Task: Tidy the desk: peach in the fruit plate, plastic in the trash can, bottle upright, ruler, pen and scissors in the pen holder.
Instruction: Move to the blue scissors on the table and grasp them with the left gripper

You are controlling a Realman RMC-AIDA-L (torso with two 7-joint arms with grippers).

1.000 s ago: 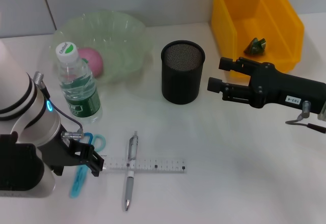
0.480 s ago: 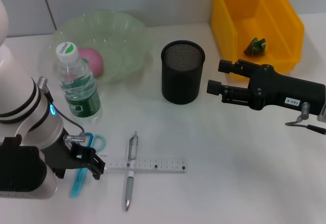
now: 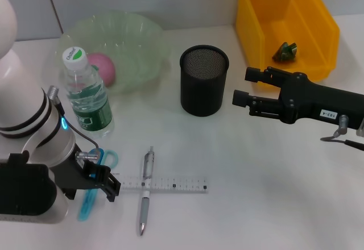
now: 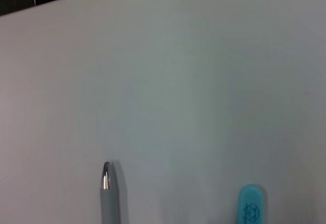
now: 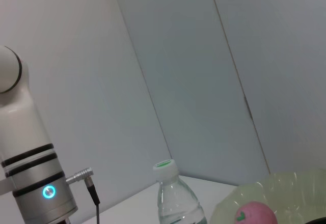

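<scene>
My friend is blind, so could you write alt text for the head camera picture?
The left gripper hangs low over blue-handled scissors, beside a clear plastic ruler and silver pen. Behind stand an upright water bottle and black mesh pen holder; the right gripper hovers open.

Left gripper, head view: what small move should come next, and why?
Probably a short drop onto the scissors. The left gripper hovers right beside them, at the near end of the ruler, and the scissors, ruler and pen all lie flat on the desk outside the pen holder. The right gripper waits open beside the holder.
</scene>
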